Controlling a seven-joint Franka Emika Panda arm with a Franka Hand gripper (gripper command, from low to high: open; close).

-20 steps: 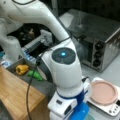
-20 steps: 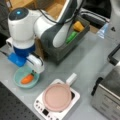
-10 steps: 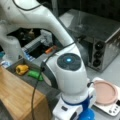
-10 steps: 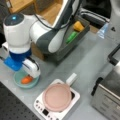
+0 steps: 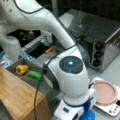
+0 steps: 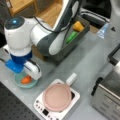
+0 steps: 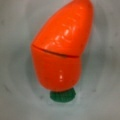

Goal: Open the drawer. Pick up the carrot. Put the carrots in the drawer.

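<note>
1. One toy carrot (image 7: 61,48) fills the wrist view, lying in a pale teal bowl (image 6: 18,83) with its green stub toward the bottom of that view; in a front view the carrot (image 6: 26,79) shows as an orange spot in the bowl, near that view's bottom left on the grey desk (image 6: 82,62).
2. The gripper (image 6: 32,71) hangs directly over the bowl, judged to be lined up for a grasp; the fingers are not pinching the carrot, but whether they are spread cannot be told, since none show in the wrist view.
3. The dark-grey drawer (image 6: 83,28) stands pulled out from the bamboo-topped cabinet (image 5: 17,97), well apart from the bowl, and already holds a yellow-orange pepper (image 5: 22,69) and a green vegetable (image 5: 35,74).
4. The white arm (image 5: 72,82) is folded over itself, wrist pointing straight down.
5. A pink pan on a white induction cooker sits just beside the bowl; a steel toaster oven (image 5: 100,37) stands behind.
</note>
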